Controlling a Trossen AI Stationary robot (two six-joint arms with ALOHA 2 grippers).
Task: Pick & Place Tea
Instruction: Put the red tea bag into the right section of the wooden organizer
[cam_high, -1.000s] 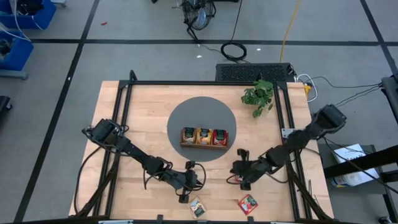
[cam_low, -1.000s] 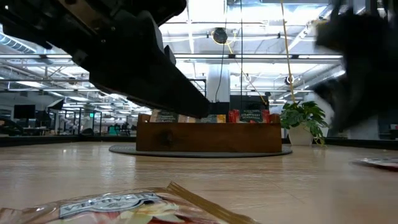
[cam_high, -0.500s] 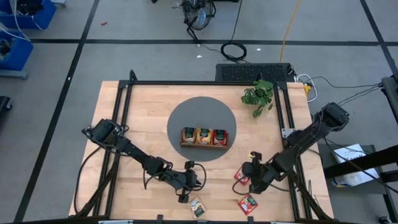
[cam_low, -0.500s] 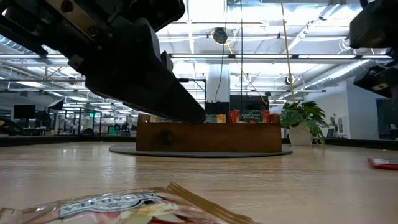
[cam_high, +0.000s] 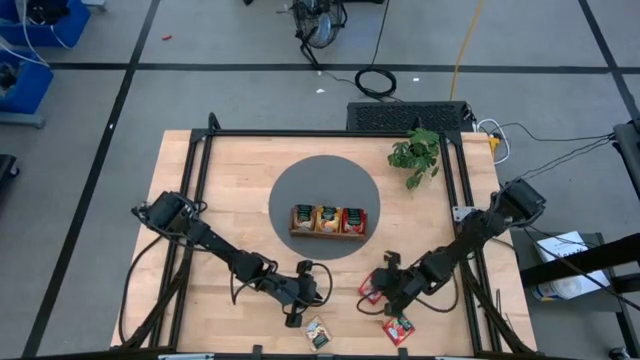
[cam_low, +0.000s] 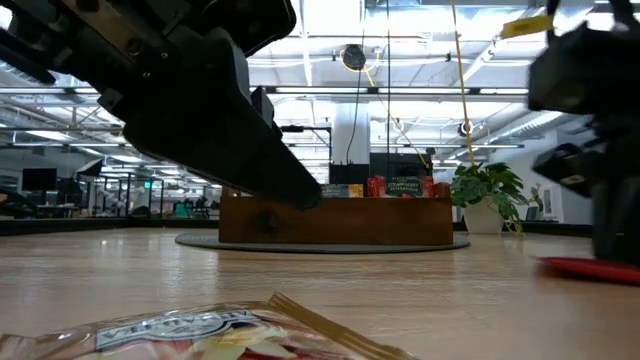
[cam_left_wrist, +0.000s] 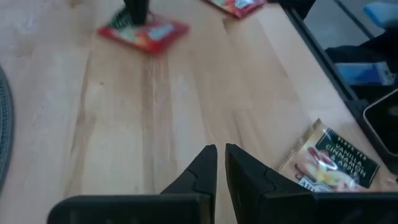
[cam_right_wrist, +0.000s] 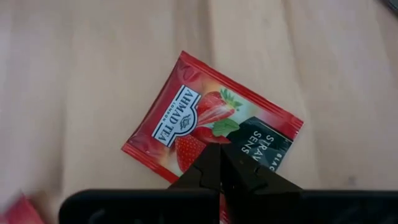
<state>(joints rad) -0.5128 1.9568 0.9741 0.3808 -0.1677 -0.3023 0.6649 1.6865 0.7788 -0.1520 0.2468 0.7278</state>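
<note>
High view shows the right gripper low over the near part of the worktop, right at a red strawberry packet, with a second red packet just nearer the front edge. Right wrist view puts that strawberry packet lying flat directly beneath and ahead of the fingers, which are pressed together with their tips over its dark label end; they already have hold of it. The packet lies diagonal to the fingers' line, but it moves along with them, so no new grasp is needed. The left gripper waits beside a pale packet, its fingers together too. The wooden tray on the grey mat, already holding tea, lies farther back.
</note>
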